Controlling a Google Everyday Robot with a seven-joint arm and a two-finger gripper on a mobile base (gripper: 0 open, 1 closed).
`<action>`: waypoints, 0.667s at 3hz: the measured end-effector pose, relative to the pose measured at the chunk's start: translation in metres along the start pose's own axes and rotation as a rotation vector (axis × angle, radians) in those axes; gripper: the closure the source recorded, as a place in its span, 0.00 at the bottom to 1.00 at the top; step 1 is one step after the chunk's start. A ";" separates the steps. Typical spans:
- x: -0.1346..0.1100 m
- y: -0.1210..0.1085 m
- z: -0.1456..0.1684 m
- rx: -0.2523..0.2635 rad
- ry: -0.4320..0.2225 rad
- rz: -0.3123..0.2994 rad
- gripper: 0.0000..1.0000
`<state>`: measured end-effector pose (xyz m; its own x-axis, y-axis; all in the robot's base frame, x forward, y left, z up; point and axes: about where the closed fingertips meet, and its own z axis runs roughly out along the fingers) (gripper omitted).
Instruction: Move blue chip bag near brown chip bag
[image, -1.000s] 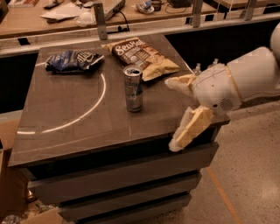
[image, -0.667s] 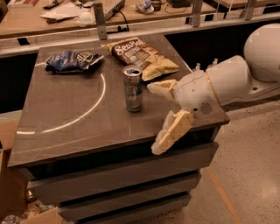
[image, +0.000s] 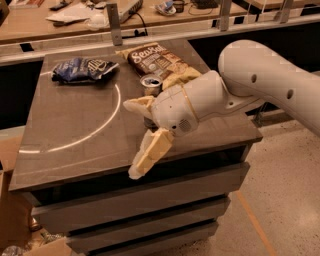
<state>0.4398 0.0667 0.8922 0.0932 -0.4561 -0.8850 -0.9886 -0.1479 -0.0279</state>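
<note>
The blue chip bag (image: 82, 69) lies wrinkled at the far left of the dark table top (image: 75, 125). The brown chip bag (image: 160, 62) lies flat at the far middle, brown top with white script, tan lower part. My gripper (image: 135, 137) hangs over the table's front middle, its two cream fingers (image: 150, 152) spread apart and empty. It is well to the right of and nearer than the blue bag. My white arm comes in from the right and covers part of the brown bag's lower edge.
A silver drink can (image: 150, 83) stands just behind my gripper's wrist, mostly hidden by it. A white arc is marked on the table. A wooden counter (image: 60, 22) with clutter runs behind. Drawers sit under the table; bare floor lies to the right.
My gripper and arm have moved left across the table's front, from the right edge to in front of the can. The bags and can have not moved.
</note>
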 end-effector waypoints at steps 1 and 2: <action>-0.017 -0.006 0.029 -0.036 -0.028 -0.033 0.00; -0.033 -0.018 0.054 -0.020 0.036 -0.050 0.00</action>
<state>0.4483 0.1318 0.8974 0.1470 -0.4791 -0.8654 -0.9801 -0.1887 -0.0620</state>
